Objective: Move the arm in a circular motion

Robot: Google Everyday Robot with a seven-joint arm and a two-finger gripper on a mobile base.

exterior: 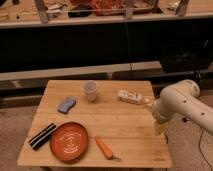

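The arm (186,103) is glossy white with thick tubular segments and small dark dots, and it enters from the right edge of the camera view. Its rounded joint stands beside the right edge of the wooden table (125,120). The tapered beige tip with the gripper (160,128) hangs down over the table's right front corner. It is not touching any object.
On the table are a clear plastic cup (90,91), a white bottle lying on its side (131,96), a blue sponge (66,105), an orange plate (69,141), a carrot (105,148) and a black striped object (42,136). A dark counter runs behind.
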